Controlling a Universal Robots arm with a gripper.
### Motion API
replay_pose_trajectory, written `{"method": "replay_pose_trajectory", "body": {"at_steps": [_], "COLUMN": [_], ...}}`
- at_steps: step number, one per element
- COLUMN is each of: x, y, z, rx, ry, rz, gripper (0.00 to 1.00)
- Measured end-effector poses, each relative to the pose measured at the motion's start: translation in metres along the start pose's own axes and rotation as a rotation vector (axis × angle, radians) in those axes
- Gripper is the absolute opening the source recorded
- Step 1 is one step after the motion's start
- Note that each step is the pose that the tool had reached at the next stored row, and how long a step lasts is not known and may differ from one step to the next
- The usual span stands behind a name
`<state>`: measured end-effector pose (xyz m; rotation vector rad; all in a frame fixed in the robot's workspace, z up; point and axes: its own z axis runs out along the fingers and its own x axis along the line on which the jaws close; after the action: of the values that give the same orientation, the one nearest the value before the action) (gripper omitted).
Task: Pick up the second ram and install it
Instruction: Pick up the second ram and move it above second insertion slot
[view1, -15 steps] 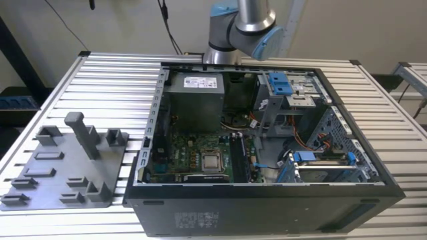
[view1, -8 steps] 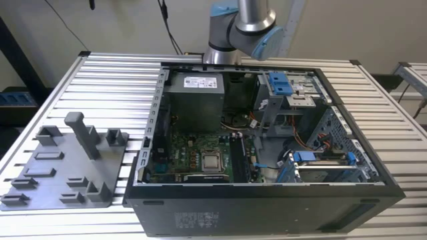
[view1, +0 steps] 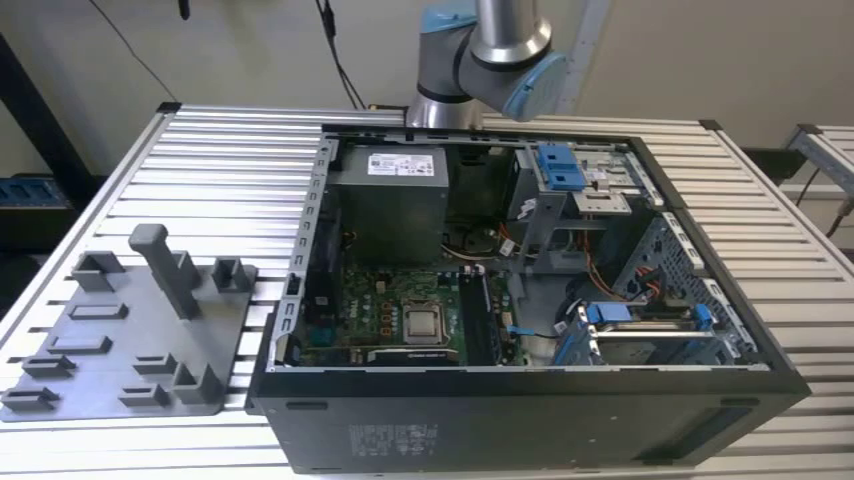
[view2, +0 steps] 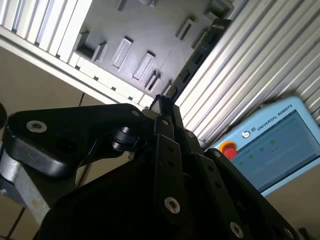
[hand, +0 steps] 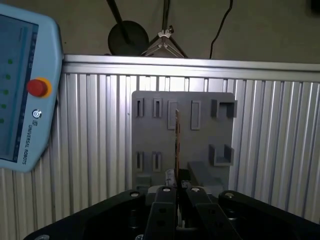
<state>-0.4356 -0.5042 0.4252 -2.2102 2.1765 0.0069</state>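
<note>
We are looking at a workshop where a pale wall (view1: 240, 50) is standing behind the bench and black cables (view1: 334, 50) are hanging down it. In the first wrist view a dark floor (hand: 260, 30) is showing beyond the bench edge, with a round stand base (hand: 129, 36) resting on it. The table (view1: 200, 160) is made of ribbed aluminium slats running across the exterior view. An open black computer case (view1: 534, 420) is lying on it toward four o'clock from the table's middle, its motherboard (view1: 387, 300) facing up. The arm (view1: 487, 60) is rising at twelve o'clock behind the case. A grey slotted fixture (view1: 94, 340) is lying flat on the slats at nine o'clock from the case. A blue-edged teach pendant (hand: 22, 90) is lying on the slats near that fixture. The gripper (hand: 176, 191) is closing its black fingers tightly on the second ram (hand: 177, 135), which is sticking out edge-on from the fingertips with the fixture behind it in both wrist views. We cannot tell whether its far end is touching the fixture.
</note>
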Motion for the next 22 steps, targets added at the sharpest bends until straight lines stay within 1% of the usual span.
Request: {"method": "replay_pose_trajectory", "body": {"at_steps": [4, 10, 15, 22], "x": [0.0, 0.0003, 0.0004, 0.0005], "y": [-0.0042, -0.0173, -0.0259, -0.0332], "z": [0.0, 0.0002, 0.0003, 0.0004], "rx": [-0.0001, -0.0001, -0.0001, -0.0001], "ry": [0.0001, 0.0001, 0.0001, 0.0001], "rz": [0.0, 0.0, 0.0, 0.0], "gripper": [0.14, 0.14, 0.14, 0.14]}}
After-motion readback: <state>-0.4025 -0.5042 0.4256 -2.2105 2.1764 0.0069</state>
